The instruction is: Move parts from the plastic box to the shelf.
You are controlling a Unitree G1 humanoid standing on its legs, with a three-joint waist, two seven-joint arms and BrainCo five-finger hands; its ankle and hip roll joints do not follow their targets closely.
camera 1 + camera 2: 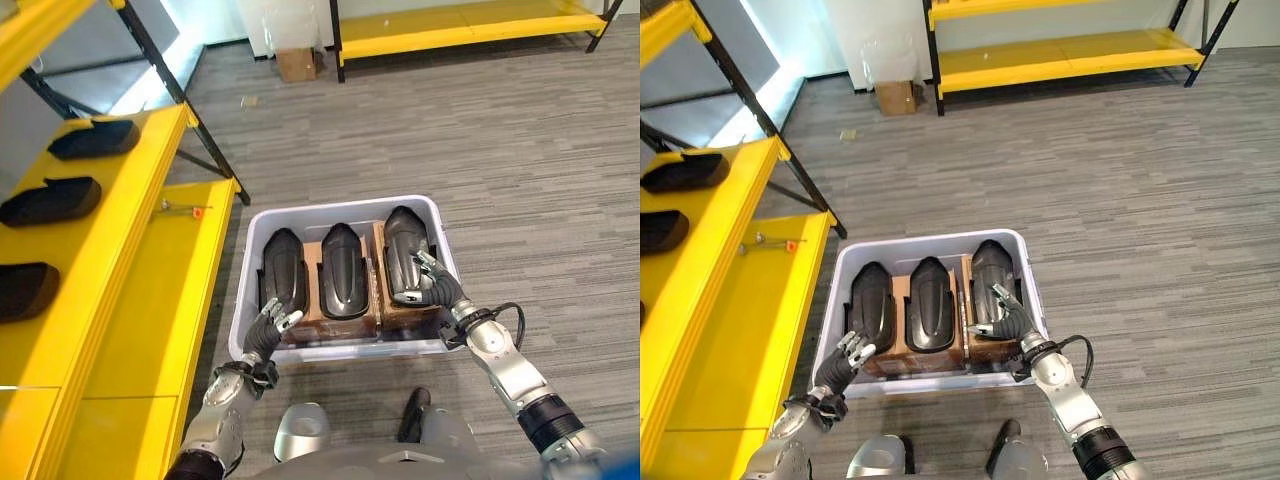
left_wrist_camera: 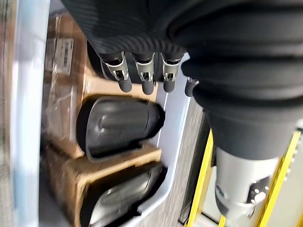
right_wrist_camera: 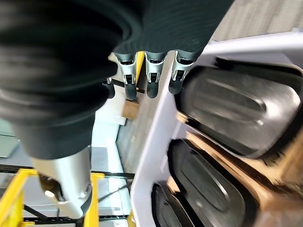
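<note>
Plastic box (image 1: 440, 215) on floor, holding 3 black parts (image 1: 343, 268) side by side on cardboard pads, long axes running near-to-far, narrower rounded ends toward box's far wall. Right hand (image 1: 432, 282) over near end of rightmost part, fingers relaxed, grasping nothing. Left hand (image 1: 268, 333) at box's near-left corner, fingers straight, empty. Yellow shelf (image 1: 150, 230) left of box w/ 3 more parts lying crosswise.

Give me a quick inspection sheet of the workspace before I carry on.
Surface: grey carpet floor.
Job's things: three black parts side by side on brown cardboard in the plastic box; three more lie on the yellow shelf.
Clutter: small orange-tipped tool on the shelf; cardboard box by the far wall.
Hands: left hand and right hand both open, holding nothing.
Cables: black one looping out from the right arm near the wrist.
Surroundings: second yellow rack.
</note>
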